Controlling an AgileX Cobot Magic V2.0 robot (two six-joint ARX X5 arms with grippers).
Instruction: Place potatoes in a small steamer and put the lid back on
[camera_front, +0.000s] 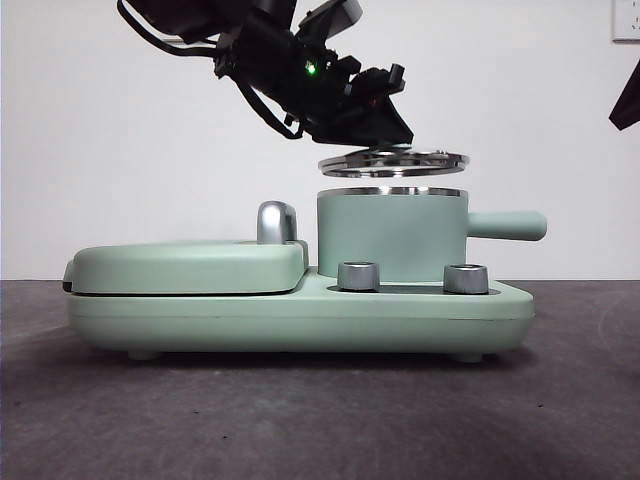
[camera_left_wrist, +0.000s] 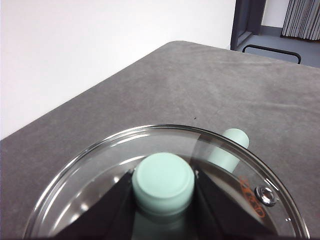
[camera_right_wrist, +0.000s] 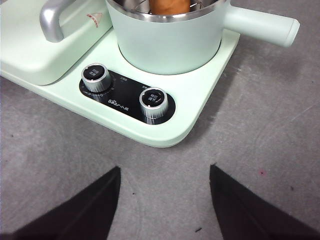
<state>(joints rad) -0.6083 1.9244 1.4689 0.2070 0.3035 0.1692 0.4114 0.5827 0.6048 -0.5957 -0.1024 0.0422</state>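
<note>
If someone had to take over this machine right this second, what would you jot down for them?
Left gripper: shut on the lid's knob, holding the lid in the air just above the small steamer, slightly tilted, not yet seated.
Right gripper: open, holding nothing, waiting over the table in front of the control knobs.
The potato is already inside the steamer, which sits on its mint-green base.
Done: potato in.
Left: lower the lid level onto the steel rim, let go, pull the arm away.
</note>
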